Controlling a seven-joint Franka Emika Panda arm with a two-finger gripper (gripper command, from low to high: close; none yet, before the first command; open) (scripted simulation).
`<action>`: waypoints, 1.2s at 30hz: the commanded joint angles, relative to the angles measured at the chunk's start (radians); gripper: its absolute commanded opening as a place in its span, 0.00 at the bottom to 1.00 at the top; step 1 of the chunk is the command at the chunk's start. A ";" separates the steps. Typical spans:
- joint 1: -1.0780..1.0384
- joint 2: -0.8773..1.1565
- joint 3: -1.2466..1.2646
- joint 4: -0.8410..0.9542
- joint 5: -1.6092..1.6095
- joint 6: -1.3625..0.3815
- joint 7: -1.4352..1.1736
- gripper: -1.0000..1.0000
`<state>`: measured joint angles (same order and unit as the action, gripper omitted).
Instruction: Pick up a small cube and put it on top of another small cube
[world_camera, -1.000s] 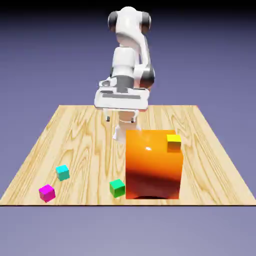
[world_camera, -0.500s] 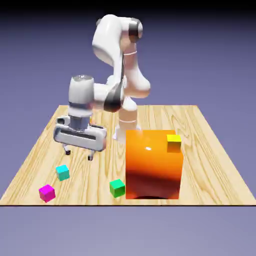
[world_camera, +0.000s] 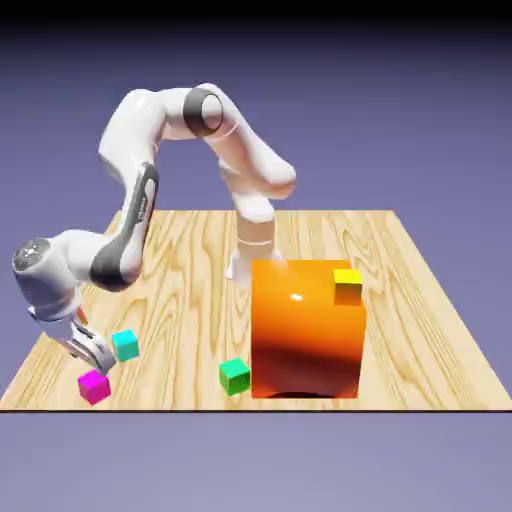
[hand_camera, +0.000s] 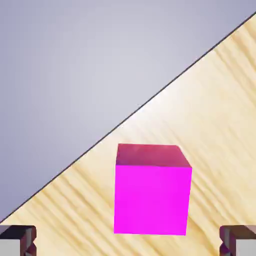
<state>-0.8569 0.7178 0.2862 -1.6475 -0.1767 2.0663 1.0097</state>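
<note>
The claw (world_camera: 91, 356) has swung from counter centre down over the magenta cube (world_camera: 94, 385), wide open, empty; the green cube (world_camera: 235, 375) sits at its 3 o'clock.

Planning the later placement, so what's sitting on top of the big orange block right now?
A small yellow cube rests on the orange block at its top corner on the exterior view's right. Nothing else shows up there. The table behind the block is hidden.

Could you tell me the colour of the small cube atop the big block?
Yellow cube, clearest in the exterior view.
</note>
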 joint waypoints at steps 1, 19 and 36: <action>0.004 0.032 -0.008 -0.011 -0.009 0.043 0.005 0.50; -0.251 -0.007 0.400 -0.264 -0.167 0.074 0.459 0.00; -0.633 -0.018 1.008 -0.666 -0.422 0.187 1.158 0.00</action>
<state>-1.4897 0.6996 1.2945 -2.3136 -0.5978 2.2546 2.1668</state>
